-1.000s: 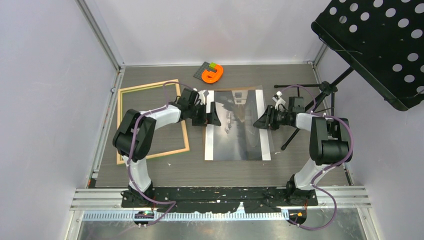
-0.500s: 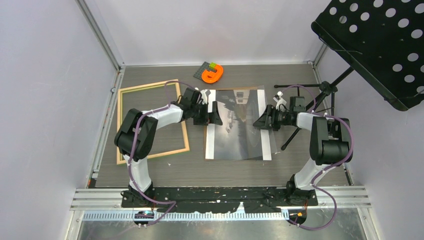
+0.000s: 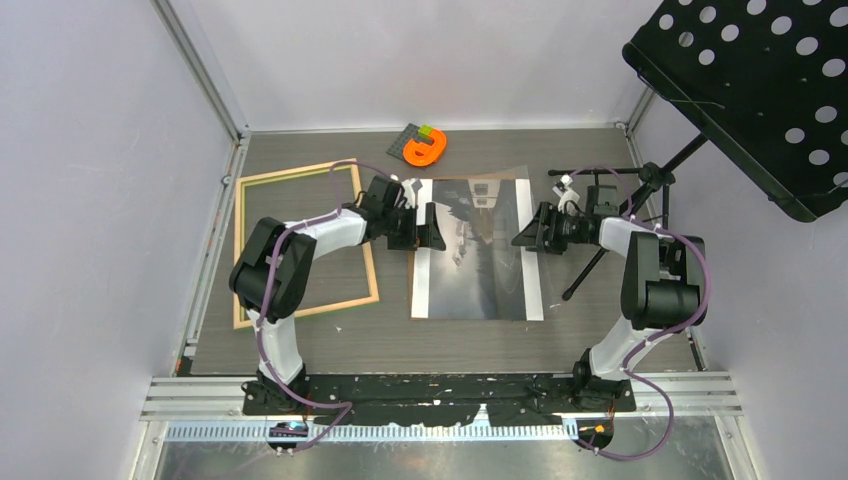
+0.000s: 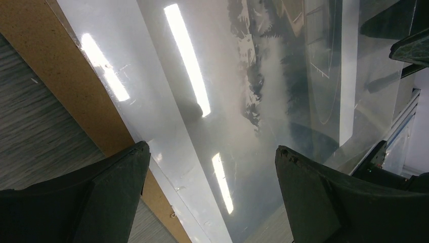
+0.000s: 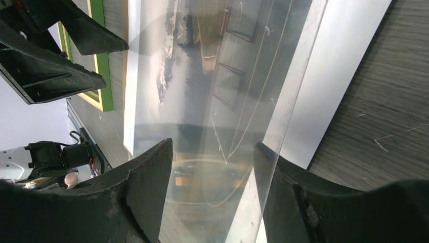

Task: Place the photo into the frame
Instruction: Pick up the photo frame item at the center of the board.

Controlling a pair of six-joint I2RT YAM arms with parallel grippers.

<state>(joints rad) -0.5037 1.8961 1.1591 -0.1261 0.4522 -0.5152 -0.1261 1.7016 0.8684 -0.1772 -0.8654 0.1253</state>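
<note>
left gripper (image 3: 429,231) wide open over left edge of photo (image 3: 478,272); right gripper (image 3: 521,238) jaws apart, clear sheet (image 5: 263,126) edge between them.

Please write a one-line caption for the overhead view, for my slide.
Left end effector and right end effector, both open, flank the photo; the frame lies to its left.

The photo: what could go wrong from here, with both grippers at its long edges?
1. A clear sheet covers the photo, and its edge runs between the fingers of the open right gripper: closing may take the sheet, not the photo.
2. The open left gripper hangs over the photo's other edge, where the brown backing board shows beneath: it could pinch both together.
</note>
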